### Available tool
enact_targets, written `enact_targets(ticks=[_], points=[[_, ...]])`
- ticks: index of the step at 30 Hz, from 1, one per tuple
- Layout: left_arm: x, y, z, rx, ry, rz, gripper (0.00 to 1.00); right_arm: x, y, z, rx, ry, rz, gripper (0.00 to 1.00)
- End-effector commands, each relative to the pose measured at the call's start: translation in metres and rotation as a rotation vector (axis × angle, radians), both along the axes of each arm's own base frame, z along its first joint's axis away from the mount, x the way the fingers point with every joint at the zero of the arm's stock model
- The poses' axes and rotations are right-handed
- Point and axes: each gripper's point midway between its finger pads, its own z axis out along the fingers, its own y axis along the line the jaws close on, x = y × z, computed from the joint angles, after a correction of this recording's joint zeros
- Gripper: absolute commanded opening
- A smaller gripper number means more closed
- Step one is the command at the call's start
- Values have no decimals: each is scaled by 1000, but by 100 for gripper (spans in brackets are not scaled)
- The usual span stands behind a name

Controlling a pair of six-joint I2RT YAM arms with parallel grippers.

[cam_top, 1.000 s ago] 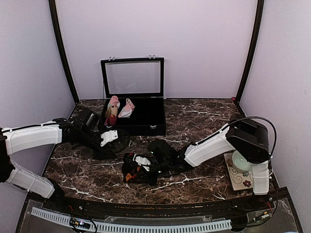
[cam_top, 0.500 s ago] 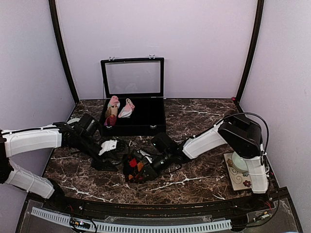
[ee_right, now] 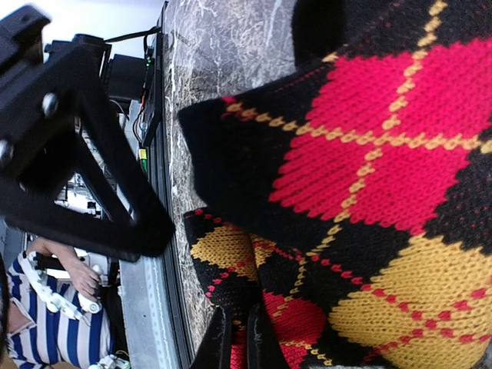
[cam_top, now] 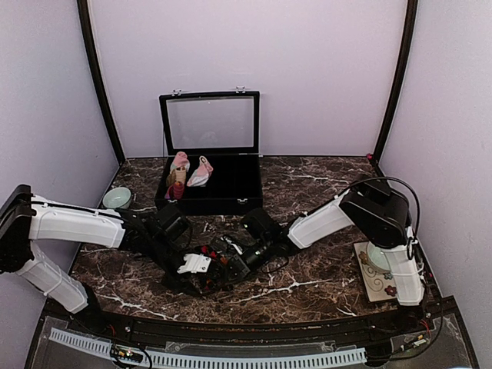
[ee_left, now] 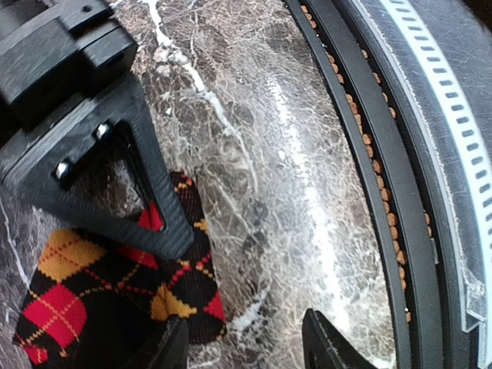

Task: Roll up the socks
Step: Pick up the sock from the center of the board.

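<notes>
The black argyle fabric sock with red and yellow diamonds (ee_left: 69,288) lies near-centre on the dark marble table (cam_top: 323,192). The right gripper (cam_top: 231,260) pinches it (jaws narrow); the left gripper (cam_top: 198,270), spread wide, straddles its left edge.

Both arms stretch low inward; left tool (ee_left: 231,304) gapes beside right tool (cam_top: 231,267).
</notes>
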Motion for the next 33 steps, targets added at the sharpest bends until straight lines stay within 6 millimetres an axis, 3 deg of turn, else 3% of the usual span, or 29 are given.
enact_targets(ticks=[1,7,12,15,17,19,20,21,22,23,28,33], points=[[9,-14,-5,6,-90,-23,53,-15,-46,-79,-324,126,-70,0],[22,-13,-29,82,-159,11,48,-10,-43,-77,-325,126,-98,0],[27,-7,-45,150,-152,47,20,-4,-37,-71,-298,107,-130,5],[24,-3,-53,185,-116,53,2,4,-39,-69,-317,57,-158,21],[19,2,-57,207,-80,53,0,8,-42,-65,-323,5,-164,41],[13,6,-58,214,-26,54,0,15,-44,-58,-317,-53,-178,48],[10,7,-56,208,15,54,0,13,-56,-63,-343,-70,-186,50],[10,9,-52,208,55,63,0,17,-61,-61,-351,-105,-201,60],[9,10,-49,202,96,71,0,20,-68,-60,-361,-141,-209,93],[9,10,-44,191,140,80,0,24,-74,-58,-371,-184,-223,98],[7,7,-28,138,297,111,0,45,-102,-43,-385,-401,-305,99],[6,9,-35,168,346,129,0,64,-130,-32,-428,-576,-403,99]])
